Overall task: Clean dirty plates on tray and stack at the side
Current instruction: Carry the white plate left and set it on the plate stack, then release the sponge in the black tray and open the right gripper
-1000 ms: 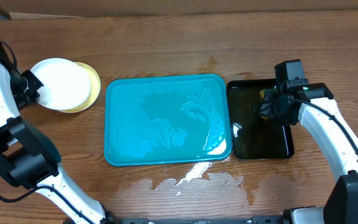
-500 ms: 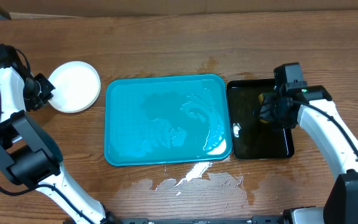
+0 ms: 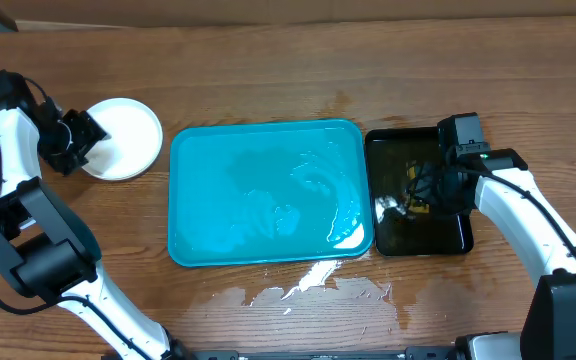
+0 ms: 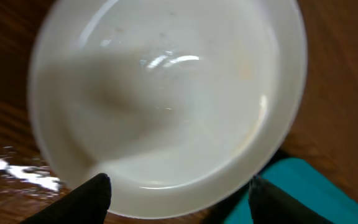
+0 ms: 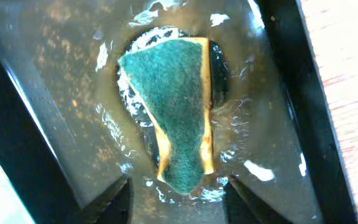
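Note:
A white plate [image 3: 125, 138] lies on the wood to the left of the turquoise tray [image 3: 198, 200], which holds only a film of water. My left gripper [image 3: 80, 138] is open at the plate's left rim. In the left wrist view the plate [image 4: 166, 93] fills the frame, and the gripper [image 4: 179, 199] has its fingertips [image 4: 92, 196] spread on either side of the near rim without pinching it. My right gripper [image 3: 415, 190] hangs open over the black tray [image 3: 453, 240]. Just ahead of it [image 5: 179, 202], a green and yellow sponge [image 5: 176, 106] lies loose in murky water.
A puddle of water [image 3: 308, 285] spreads over the wood in front of the turquoise tray. The black tray's raised rim [image 5: 303, 106] runs close along the right gripper's side. A corner of the turquoise tray [image 4: 319, 193] shows beside the plate.
Both grippers have opened. The left one slid the white plate over the yellow-green one, then let go. The right one released the sponge into the black tray and drew back slightly.

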`<control>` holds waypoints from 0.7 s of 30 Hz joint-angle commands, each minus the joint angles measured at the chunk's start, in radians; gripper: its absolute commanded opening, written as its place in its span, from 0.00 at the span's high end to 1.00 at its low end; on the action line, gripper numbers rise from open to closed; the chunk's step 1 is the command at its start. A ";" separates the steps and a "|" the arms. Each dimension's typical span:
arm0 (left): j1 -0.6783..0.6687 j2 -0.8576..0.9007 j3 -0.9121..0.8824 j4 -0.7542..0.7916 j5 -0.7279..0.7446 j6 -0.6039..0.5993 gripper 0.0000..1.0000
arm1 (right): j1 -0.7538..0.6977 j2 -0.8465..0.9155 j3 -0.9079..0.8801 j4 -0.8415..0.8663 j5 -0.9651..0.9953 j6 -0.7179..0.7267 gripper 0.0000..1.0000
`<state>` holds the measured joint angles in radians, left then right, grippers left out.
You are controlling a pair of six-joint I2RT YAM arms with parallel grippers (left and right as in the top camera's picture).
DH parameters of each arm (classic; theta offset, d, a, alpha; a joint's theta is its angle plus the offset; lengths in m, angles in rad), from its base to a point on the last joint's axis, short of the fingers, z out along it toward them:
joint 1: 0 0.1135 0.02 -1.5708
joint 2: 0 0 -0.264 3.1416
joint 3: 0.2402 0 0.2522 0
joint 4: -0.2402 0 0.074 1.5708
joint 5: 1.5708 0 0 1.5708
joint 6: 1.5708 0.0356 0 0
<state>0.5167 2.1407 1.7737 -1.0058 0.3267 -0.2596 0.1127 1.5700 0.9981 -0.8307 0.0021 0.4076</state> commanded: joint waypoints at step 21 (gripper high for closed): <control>-0.099 0.008 -0.006 -0.037 -0.010 0.016 0.00 | -0.003 -0.007 0.000 0.015 -0.005 -0.015 0.00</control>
<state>0.4137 2.1407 1.7733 -1.0458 0.4500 -0.2546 0.1127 1.5700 0.9981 -0.8230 -0.0006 0.3889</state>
